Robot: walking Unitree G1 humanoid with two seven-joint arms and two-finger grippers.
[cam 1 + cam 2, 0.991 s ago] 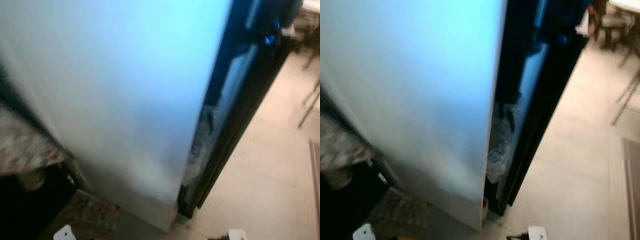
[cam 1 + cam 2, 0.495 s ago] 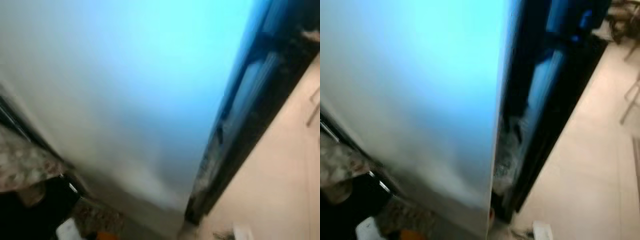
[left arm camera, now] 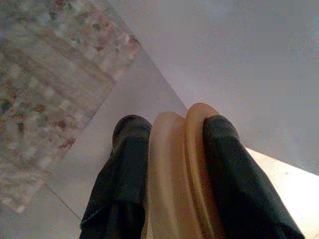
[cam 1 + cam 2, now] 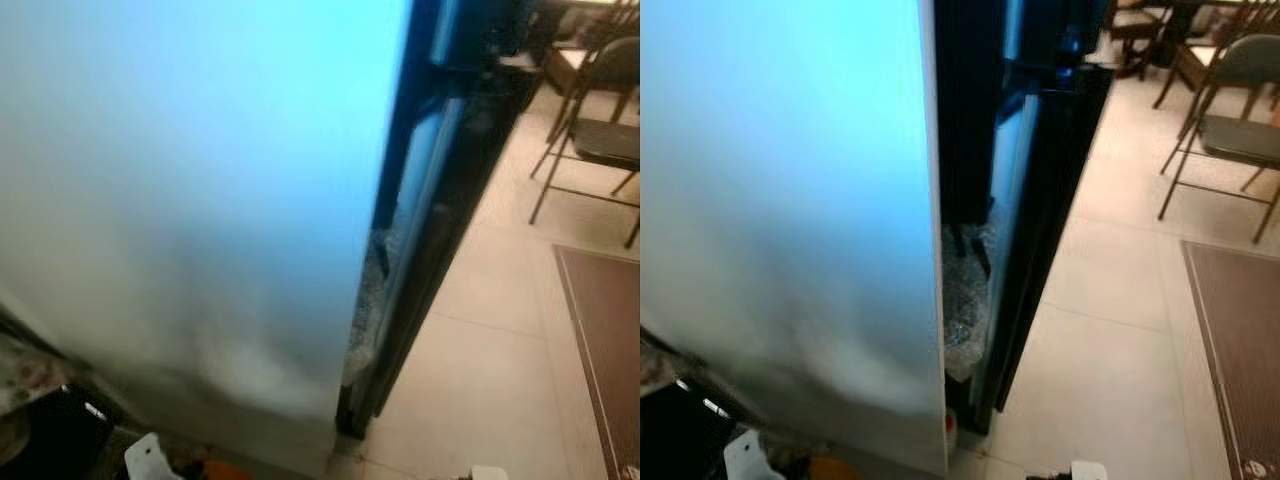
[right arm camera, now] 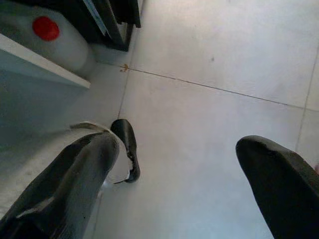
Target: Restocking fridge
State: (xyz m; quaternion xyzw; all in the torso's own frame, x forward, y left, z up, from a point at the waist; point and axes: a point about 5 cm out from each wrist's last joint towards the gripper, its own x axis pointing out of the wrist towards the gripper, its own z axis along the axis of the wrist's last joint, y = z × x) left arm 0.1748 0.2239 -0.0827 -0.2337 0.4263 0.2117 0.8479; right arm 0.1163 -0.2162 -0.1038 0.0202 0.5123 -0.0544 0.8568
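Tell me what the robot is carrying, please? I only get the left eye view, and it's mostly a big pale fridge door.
Observer: The left gripper is shut on two tan disc-shaped things, seen edge-on; I can't tell what they are.
Operator: And the other hand?
Observer: The right gripper is open and holds nothing, over the tiled floor.
Operator: Anything down there?
Observer: A white jug with a red cap stands low by the fridge.

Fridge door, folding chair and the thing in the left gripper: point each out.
Fridge door (image 4: pixel 790 220), right eye view, middle of its pale face.
Folding chair (image 4: pixel 1238 140), right eye view, seat.
Tan disc-shaped item (image 3: pixel 177 174), left wrist view, edge between the fingers.
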